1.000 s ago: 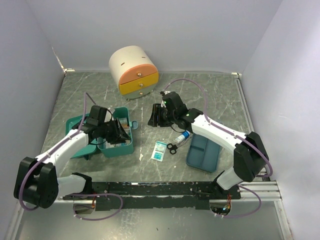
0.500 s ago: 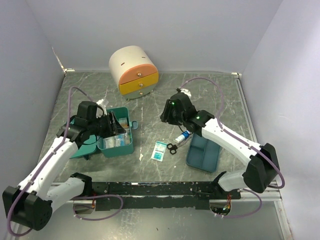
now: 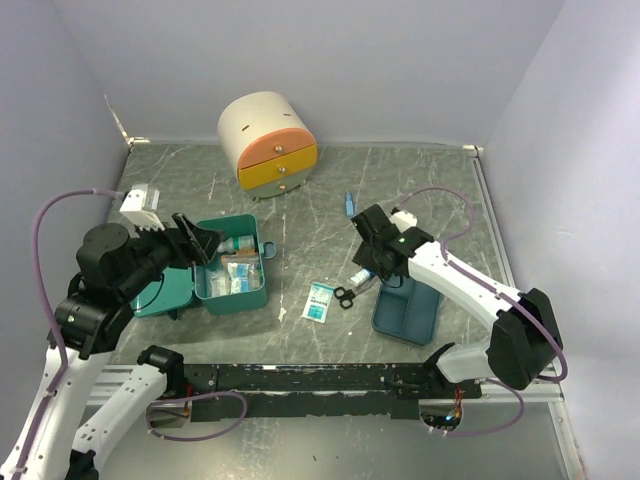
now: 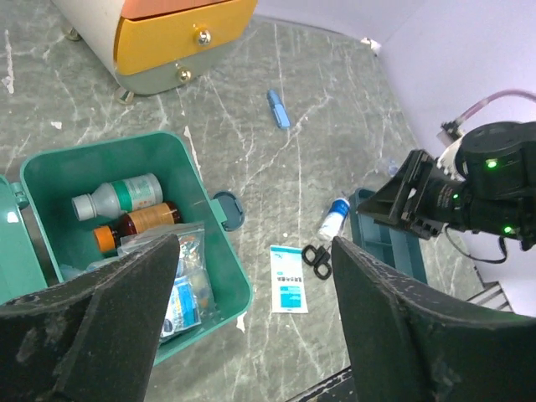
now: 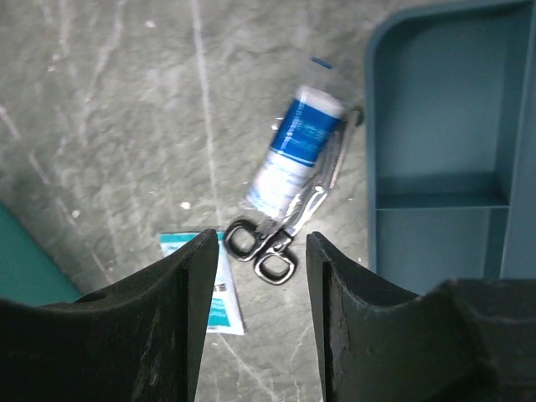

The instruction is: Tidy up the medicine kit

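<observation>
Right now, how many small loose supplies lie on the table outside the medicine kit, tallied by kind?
Blue-labelled bottle: 1
Black-handled scissors: 1
Blue-and-white sachet: 1
Small blue stick: 1
Total: 4, all outside the medicine kit

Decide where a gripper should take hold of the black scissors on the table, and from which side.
Probably take the scissors by the handle loops, from straight above: they lie flat, loops exposed, while the blades run against the blue-and-white tube.
</observation>
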Robot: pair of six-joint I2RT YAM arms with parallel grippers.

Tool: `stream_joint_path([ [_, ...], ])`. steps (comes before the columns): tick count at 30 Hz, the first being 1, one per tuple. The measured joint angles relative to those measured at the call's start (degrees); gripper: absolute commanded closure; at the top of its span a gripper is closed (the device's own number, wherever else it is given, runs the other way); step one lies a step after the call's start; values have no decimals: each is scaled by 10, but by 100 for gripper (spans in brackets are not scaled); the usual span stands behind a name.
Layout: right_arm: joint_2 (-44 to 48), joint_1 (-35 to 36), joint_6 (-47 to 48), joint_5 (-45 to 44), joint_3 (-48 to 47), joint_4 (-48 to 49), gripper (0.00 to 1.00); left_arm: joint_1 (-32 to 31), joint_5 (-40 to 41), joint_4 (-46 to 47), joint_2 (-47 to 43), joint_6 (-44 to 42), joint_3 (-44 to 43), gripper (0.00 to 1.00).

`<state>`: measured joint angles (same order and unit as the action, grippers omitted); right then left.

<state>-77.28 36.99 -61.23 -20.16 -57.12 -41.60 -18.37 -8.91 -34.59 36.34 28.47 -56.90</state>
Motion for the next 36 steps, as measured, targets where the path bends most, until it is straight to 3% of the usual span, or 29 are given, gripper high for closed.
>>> stream_joint_path([
  [20, -101, -26, -89, -2, 35, 15, 49, 0, 28, -4, -49, 15, 0, 11],
  [32, -149, -37, -67, 1, 35, 69, 60, 0, 26, -4, -35, 26, 3, 13],
  [36, -160, -41, -43, 5, 35, 90, 69, 0, 26, -4, -29, 26, 3, 13],
])
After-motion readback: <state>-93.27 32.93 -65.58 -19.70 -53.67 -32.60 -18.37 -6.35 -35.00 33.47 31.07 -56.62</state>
